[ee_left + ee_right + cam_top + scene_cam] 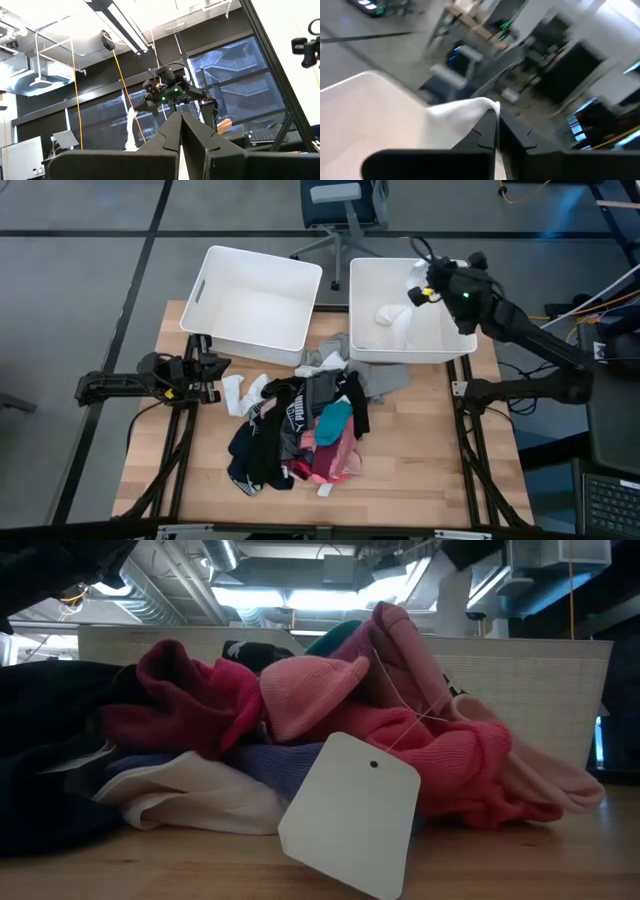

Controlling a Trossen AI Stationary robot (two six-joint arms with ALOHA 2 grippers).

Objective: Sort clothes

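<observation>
Your right end effector [412,296] hangs over the right bin [440,345], pinched on a white garment [465,107]. Judged step: depositing; next, you part the fingers so it drops inside. Well apart, the clothes pile [300,430] lies on the desk [420,450]. Left end effector [212,370] closed, idle. Two bins; the left bin [255,305] looks empty.

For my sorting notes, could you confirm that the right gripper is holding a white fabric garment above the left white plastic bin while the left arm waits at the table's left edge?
Not quite: the right gripper holds the white fabric garment above the right white plastic bin, not the left white plastic bin. The high view shows this. The rest stands: the left gripper waits at the table's left edge.
</observation>
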